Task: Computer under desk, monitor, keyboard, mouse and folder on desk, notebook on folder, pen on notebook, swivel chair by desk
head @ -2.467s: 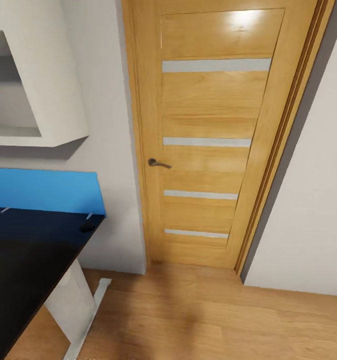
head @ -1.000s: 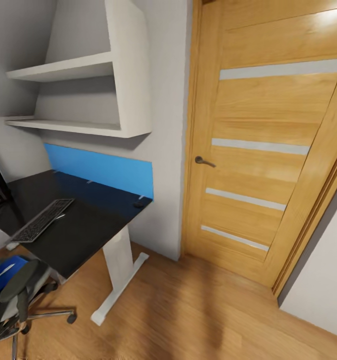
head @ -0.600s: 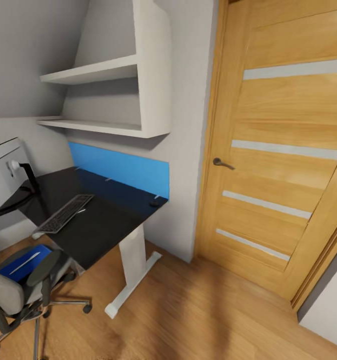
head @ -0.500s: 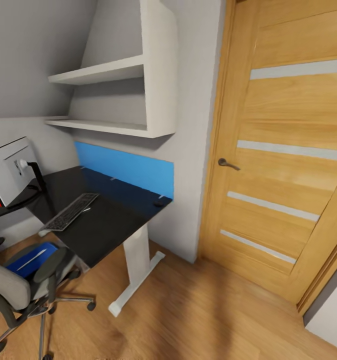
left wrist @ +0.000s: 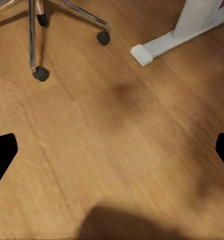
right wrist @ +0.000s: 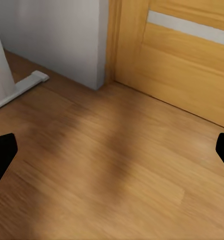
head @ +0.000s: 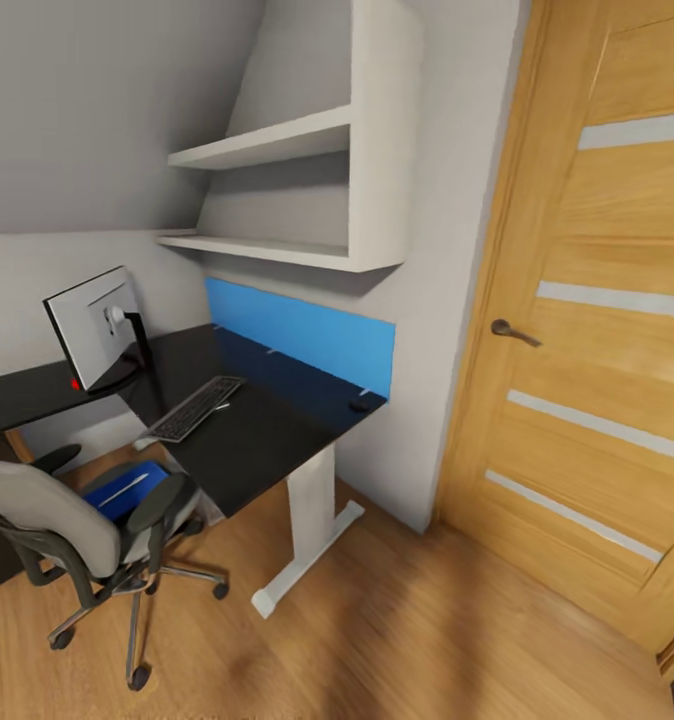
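A grey upholstered swivel chair [head: 72, 535] with black padded armrests and a chrome star base on castors stands on the glossy wood-plank floor [head: 417, 640], drawn up just beside the black L-shaped bench [head: 247, 440]. One flat bright blue folder [head: 125, 492] lies on its seat, a thin pale pen [head: 124, 489] resting across it. On the bench, one thin monitor [head: 95, 327] turns its silver-grey back and black stand to the camera, a small red dot at its lower corner. Beside it lies one slim grey keyboard [head: 196, 407] with dark keys. Further along, near the blue back panel [head: 302, 335], sits one small dark rounded mouse [head: 358, 405], well apart from the keyboard. Two white wall shelves [head: 277, 195] hang above, and a varnished wooden door [head: 597, 340] with pale horizontal strips and a metal lever handle [head: 513, 331] closes the scene. Both wrist views look down on bare floor. The left gripper [left wrist: 112, 155] has its dark fingertips [left wrist: 2, 155] spread wide apart, and the right gripper [right wrist: 112, 155] likewise stands spread over the planks, nothing between the fingertips [right wrist: 2, 155].
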`<state>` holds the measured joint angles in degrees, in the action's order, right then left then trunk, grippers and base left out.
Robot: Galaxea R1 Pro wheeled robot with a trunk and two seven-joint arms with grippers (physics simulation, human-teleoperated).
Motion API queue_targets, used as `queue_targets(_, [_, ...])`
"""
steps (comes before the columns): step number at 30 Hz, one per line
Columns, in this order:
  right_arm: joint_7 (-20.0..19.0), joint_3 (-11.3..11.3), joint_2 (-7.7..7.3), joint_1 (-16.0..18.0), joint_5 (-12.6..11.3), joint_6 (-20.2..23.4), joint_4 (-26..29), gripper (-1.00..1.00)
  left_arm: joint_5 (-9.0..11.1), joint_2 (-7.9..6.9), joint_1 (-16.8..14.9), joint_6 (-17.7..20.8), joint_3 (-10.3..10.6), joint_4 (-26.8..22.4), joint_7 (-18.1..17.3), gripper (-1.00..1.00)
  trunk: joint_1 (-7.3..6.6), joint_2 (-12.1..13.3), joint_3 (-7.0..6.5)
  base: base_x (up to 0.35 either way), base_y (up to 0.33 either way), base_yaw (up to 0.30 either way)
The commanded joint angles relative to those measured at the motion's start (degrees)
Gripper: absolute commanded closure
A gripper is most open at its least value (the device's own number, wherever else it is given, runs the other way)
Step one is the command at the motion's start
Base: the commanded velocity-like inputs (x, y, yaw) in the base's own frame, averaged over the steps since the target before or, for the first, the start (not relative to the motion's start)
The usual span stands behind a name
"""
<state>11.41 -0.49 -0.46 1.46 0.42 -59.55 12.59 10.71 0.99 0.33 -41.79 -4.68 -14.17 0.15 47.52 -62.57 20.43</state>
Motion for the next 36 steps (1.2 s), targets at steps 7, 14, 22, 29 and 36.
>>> queue_targets(7, [0.0, 0.0, -0.15, 0.0, 0.1, 0.0, 0.0, -1.0, -0.2, 0.95, 0.0, 0.1, -0.4, -0.1, 0.4, -1.0, 1.55, -2.9, 1.32, 0.0, 0.0, 0.248])
queue_targets(14, [0.1, 0.0, -0.5, 0.0, 0.3, 0.0, 0.0, -1.0, -0.3, 1.82, 0.0, 0.2, -0.3, -0.4, 8.0, -1.0, 3.09, -5.7, 2.57, 0.0, 0.0, 0.048])
queue_targets(22, [0.6, 0.0, -1.21, 0.1, 0.4, 2.3, 0.1, -1.0, -0.3, 2.08, 0.0, 1.7, -0.3, -0.8, 9.2, -1.0, 4.84, -8.9, 4.01, 0.0, 0.0, 0.003])
queue_targets(29, [0.7, -0.1, -1.25, 0.1, 0.3, 2.5, 0.2, -1.0, -0.3, 2.13, 0.0, 12.2, -0.4, -4.2, 9.3, -1.0, 6.38, -11.7, 5.27, 0.0, 0.0, 0.024])
queue_targets(36, [0.9, -0.1, -1.37, 0.1, 0.3, 2.6, 0.6, -1.0, -0.4, 2.26, 0.0, 10.8, -0.4, -4.3, 9.3, -1.0, 7.92, -14.5, 6.52, 0.0, 0.0, 0.253])
